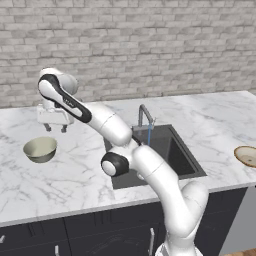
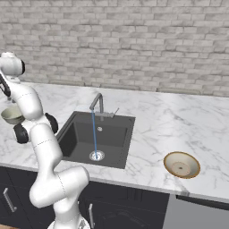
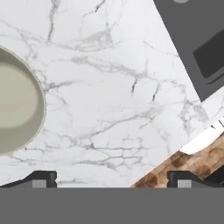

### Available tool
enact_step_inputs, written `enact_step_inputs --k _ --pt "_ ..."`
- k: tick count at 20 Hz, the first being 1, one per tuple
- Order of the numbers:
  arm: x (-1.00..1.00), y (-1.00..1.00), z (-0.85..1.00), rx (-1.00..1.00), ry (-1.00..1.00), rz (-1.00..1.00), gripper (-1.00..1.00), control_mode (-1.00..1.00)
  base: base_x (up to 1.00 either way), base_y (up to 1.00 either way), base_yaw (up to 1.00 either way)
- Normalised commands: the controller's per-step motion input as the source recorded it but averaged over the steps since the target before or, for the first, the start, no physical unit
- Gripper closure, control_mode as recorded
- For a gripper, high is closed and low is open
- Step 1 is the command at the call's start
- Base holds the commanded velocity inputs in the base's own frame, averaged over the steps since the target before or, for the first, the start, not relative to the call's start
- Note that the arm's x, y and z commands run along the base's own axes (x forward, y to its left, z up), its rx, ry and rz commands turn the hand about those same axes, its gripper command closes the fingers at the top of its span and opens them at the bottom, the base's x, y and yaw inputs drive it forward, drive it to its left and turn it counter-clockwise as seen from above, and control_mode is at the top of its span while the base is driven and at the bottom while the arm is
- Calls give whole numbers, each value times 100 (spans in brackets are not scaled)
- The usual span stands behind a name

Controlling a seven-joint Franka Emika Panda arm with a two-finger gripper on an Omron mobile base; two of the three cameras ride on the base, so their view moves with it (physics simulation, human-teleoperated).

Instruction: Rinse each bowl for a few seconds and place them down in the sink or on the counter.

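The deep pale greenish-cream bowl (image 1: 40, 149) stands upright on the white marble counter (image 1: 75, 175), left of the sink (image 1: 172, 150). My gripper (image 1: 56, 129) hangs open above the counter, just behind the bowl and a little to its right, with nothing between its fingers. In the hand view the bowl (image 3: 17, 107) lies at the left edge, off to the side of the gripper (image 3: 111, 179). The shallow tan bowl (image 2: 181, 164) sits on the counter right of the sink (image 2: 76, 136). In the right base view my arm partly hides the pale bowl (image 2: 11, 115).
A thin stream of water (image 2: 94, 134) runs from the silver faucet (image 2: 99, 103) down to the drain (image 2: 96, 155). A grey brick wall (image 1: 150, 50) backs the counter. The counter's front edge, with wooden floor (image 3: 183, 162) beyond it, is close to the gripper.
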Motion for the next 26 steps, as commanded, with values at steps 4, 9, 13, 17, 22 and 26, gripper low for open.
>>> enact_step_inputs --k 4,9,13,17,22,26 --pt "14 9 -4 -5 -4 -2 -100 -100 0 0 0" --pt "12 6 -5 -5 -7 -2 -100 -100 0 0 0" --pt "9 5 -8 -1 -6 -2 -100 -100 0 0 0" --pt "7 4 -8 0 -3 -1 -100 -100 0 0 0" --pt "10 3 -10 0 0 -1 -100 -100 0 0 0" --pt "10 0 -11 0 0 0 -100 -100 0 0 0"
